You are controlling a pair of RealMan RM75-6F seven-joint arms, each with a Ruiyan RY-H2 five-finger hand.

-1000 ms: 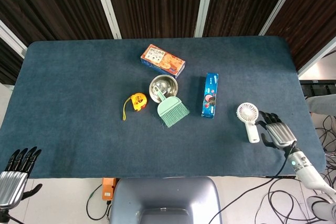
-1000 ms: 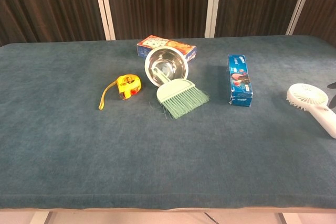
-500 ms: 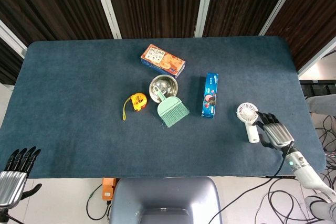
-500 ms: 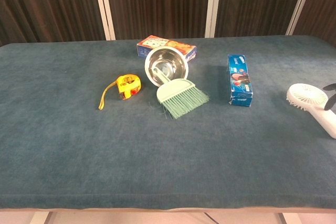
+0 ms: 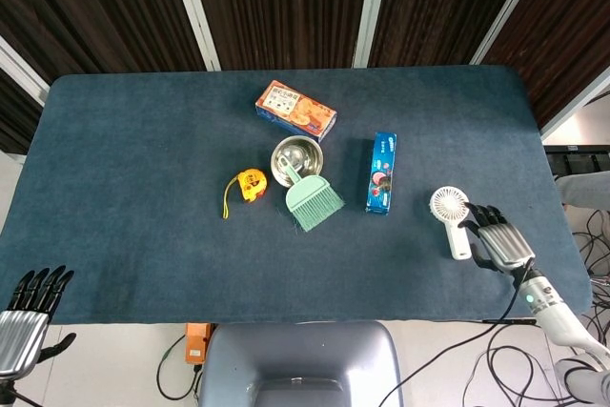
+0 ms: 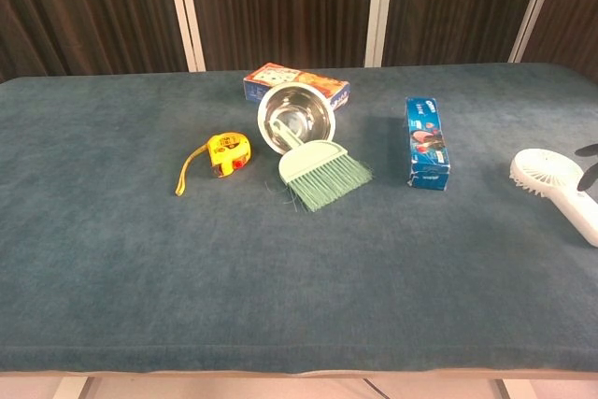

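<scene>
Handheld fan (image 5: 450,213), white plastic, lying flat near the right edge of the worktop (image 5: 143,188), round head toward the middle, handle toward the front. It is probably light and rigid with a smooth, somewhat slippery shell and a grille that could crack; the straight handle is the best place to hold. The right hand (image 5: 499,240) sits just beside the handle, fingers (image 5: 479,219) spread and holding nothing, contact uncertain from the head view. A second ago this hand lay a little farther from the handle. The left hand (image 5: 24,323) hangs off the front corner, fingers apart, empty.
</scene>
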